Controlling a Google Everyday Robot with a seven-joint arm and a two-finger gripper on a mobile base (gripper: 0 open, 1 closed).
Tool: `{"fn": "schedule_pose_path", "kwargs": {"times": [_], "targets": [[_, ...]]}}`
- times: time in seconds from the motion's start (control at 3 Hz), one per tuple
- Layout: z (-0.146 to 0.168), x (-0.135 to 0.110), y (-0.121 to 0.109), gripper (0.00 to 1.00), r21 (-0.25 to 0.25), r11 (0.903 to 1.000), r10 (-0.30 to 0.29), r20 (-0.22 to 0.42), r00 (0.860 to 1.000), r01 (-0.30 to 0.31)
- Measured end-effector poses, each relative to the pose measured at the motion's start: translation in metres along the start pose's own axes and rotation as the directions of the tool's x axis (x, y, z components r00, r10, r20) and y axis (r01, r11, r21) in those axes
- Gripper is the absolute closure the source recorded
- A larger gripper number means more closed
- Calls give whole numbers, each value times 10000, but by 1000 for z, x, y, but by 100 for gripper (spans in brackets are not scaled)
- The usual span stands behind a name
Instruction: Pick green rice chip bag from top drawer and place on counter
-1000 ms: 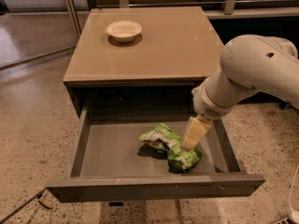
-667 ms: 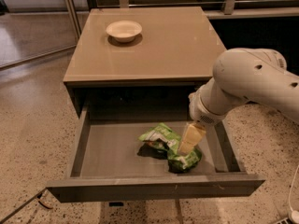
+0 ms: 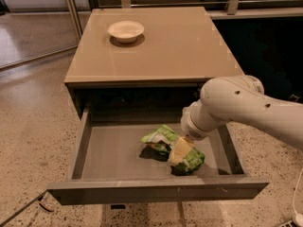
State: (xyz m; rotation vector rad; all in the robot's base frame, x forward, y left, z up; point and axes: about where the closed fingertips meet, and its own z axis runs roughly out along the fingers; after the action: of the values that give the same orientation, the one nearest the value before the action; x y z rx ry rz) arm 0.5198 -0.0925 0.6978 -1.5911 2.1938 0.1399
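Observation:
The green rice chip bag [image 3: 159, 137] lies crumpled on the grey floor of the open top drawer [image 3: 111, 152], right of its middle. My gripper [image 3: 179, 151] reaches down from the white arm [image 3: 236, 108] on the right and is open above the bag, covering its middle. Green foil shows on both sides of the gripper. The tan counter [image 3: 175, 46] above the drawer is glossy and flat.
A white bowl [image 3: 126, 30] stands on the counter at the back left. The drawer's front panel [image 3: 156, 191] juts towards me. Speckled floor lies to the left and right. A dark shelf and metal rails stand behind the cabinet.
My arm has swung left and lower into the drawer, and the gripper has come down to just above the middle of the bag. The bag has not visibly moved.

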Motion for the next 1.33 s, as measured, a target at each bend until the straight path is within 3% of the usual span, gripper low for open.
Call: {"fn": "schedule_pose_path", "kwargs": {"times": [1.0,1.33], "targets": [[77,13,-11,0,699,9967,387,412,9984,-415],[93,24,-14,19,634,9965,520,329,9981,-540]]}}
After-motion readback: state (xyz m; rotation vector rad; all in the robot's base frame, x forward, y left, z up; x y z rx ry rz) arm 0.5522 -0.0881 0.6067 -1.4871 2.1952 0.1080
